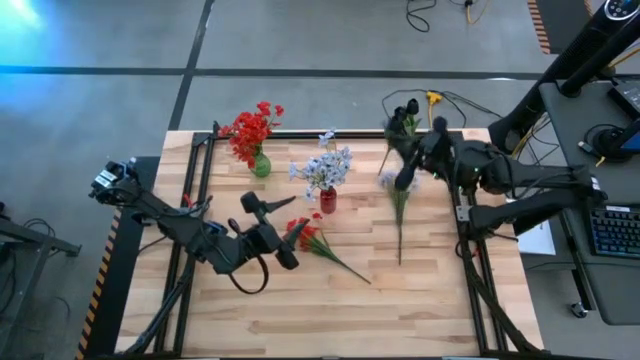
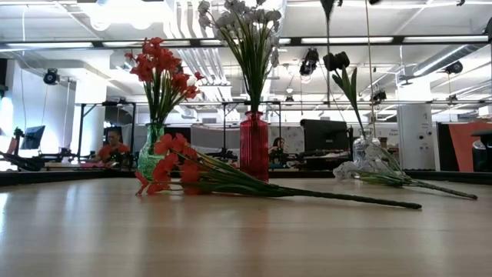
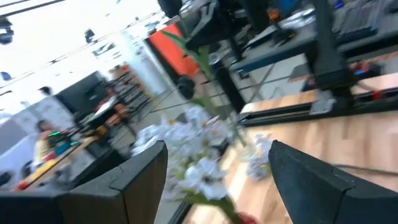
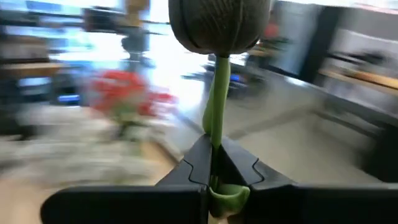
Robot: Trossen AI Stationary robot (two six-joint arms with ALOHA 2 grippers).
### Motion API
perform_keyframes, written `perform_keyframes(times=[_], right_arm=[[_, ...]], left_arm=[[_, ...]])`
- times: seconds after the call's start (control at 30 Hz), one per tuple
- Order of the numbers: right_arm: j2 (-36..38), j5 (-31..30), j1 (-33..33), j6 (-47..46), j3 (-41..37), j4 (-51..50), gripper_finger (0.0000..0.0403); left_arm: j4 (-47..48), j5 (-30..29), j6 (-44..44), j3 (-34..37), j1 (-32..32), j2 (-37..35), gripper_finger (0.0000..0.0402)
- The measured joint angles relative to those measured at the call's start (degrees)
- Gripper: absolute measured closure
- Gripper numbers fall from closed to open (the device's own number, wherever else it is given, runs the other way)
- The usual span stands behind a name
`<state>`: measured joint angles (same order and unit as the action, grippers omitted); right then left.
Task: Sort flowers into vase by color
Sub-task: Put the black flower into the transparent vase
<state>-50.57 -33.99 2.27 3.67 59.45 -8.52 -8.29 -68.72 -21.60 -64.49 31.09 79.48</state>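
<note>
Stems are being sorted, and a dark-budded flower [image 4: 219, 28] is clamped upright in the right gripper [image 4: 214, 168], its fingers closed on the green stalk, up near the table's [image 1: 430, 300] far right corner. A clear vase [image 2: 361, 150] already holding a dark bud appears to stand close beneath it, so a short downward lowering, stalk vertical, is judged to be called for. Meanwhile the left gripper [image 1: 262, 228] is held open mid-table, fingers spread with nothing between them. Just beside it a red flower [image 1: 312, 240] lies flat, its stalk slanting toward the near right. The green vase [image 1: 260, 165] with red blooms waits by the far edge, left of the red vase [image 1: 328, 199].
</note>
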Motion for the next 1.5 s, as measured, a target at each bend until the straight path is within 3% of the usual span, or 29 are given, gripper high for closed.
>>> perform_keyframes(times=[0.13,0.27,0.43,0.7,0.93,1.13,1.5], right_arm=[[1.2,-10.7,5.1,-2.5,-3.7,-0.3,0.0391],[1.2,-12.5,6.7,-3.7,-5.3,0.0,0.0391],[0.2,-23.6,6.7,-0.8,-4.0,-1.1,0.0391],[0.3,-28.6,7.1,1.2,-2.4,-2.1,0.0391],[1.2,-25.3,12.4,0.1,-2.6,-1.9,0.0391],[1.3,-15.6,20.4,-2.2,-2.7,-1.9,0.0391],[1.1,-11.5,25.8,-2.1,-3.0,-2.3,0.0391]], left_arm=[[1.8,-5.7,0.9,0.0,0.0,0.0,0.0141],[3.3,-9.8,1.1,0.0,0.0,0.0,0.0141],[6.0,-15.0,1.4,0.0,0.0,0.0,0.0141],[11.8,-19.5,4.9,0.1,0.0,0.1,0.0141],[16.3,-19.9,8.8,0.1,0.0,0.1,0.0141],[16.3,-19.9,9.1,0.1,0.0,0.1,0.0141],[16.3,-19.9,9.1,0.1,0.0,0.1,0.0141]])
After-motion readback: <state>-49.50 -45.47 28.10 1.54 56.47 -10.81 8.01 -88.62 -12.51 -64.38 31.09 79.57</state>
